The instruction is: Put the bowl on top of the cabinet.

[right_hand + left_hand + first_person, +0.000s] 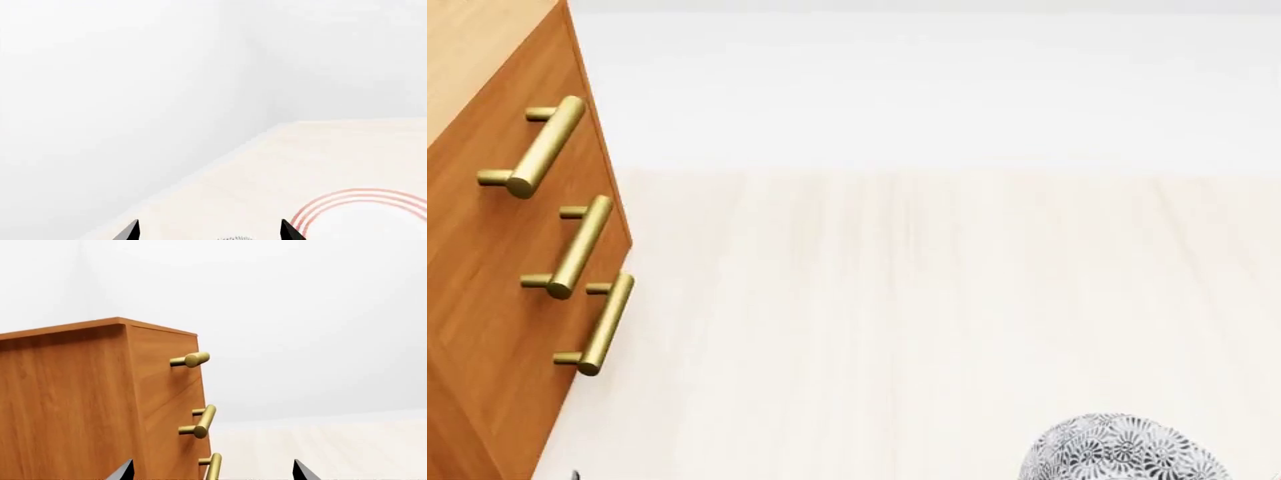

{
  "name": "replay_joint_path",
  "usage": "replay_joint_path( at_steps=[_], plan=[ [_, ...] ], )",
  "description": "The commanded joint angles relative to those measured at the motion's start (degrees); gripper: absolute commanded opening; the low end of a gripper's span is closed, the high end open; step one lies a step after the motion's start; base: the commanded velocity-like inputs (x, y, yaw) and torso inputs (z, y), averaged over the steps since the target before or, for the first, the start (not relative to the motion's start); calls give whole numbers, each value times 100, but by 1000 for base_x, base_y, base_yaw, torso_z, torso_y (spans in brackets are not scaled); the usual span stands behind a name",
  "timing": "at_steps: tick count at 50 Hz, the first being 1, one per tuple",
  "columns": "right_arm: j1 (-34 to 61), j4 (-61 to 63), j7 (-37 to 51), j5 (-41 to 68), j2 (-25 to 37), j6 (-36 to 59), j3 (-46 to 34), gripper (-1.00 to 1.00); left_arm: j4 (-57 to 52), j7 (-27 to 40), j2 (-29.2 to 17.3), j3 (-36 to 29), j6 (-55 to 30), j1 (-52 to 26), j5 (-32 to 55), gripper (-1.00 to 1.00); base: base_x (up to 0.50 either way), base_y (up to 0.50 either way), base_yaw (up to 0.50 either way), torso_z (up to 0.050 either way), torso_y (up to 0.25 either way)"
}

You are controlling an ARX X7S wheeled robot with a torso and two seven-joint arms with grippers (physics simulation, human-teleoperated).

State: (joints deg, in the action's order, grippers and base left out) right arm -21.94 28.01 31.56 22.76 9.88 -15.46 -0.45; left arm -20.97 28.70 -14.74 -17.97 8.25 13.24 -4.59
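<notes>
The bowl point(1124, 450), white with a dense grey-black floral pattern, sits at the near right of the pale table in the head view, cut off by the frame edge. A sliver of the bowl point(235, 238) shows between the spread tips of my right gripper point(210, 232), which is open and holds nothing. The cabinet point(494, 250), orange-brown with brass bar handles, stands at the far left. In the left wrist view the cabinet point(80, 400) fills the frame's left half, and my left gripper point(213, 472) is open before its lowest handle point(212, 466). Of my grippers, only a dark tip shows in the head view.
A flat white plate with red rings point(363, 215) lies on the table next to the bowl. The pale wooden table point(934, 320) stretches from the cabinet to the right, with white walls behind it.
</notes>
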Motion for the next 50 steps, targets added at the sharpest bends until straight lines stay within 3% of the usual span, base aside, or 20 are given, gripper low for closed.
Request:
replay_joint_path(
  at_steps=[1,24,50],
  plan=[
    [-67,-127,-76,1323,53,-253,432,100,50,10,-12,-36,-37,-53,26,100,0,0,0,0,0],
    [-237,-344,-261,1731,-226,-1045,618,100,-7,91,-65,-66,-52,-29,26,100,0,0,0,0,0],
    [-93,-463,-45,2585,140,-637,522,100,32,135,-108,-106,-87,-88,93,100,0,0,0,0,0]
  ],
)
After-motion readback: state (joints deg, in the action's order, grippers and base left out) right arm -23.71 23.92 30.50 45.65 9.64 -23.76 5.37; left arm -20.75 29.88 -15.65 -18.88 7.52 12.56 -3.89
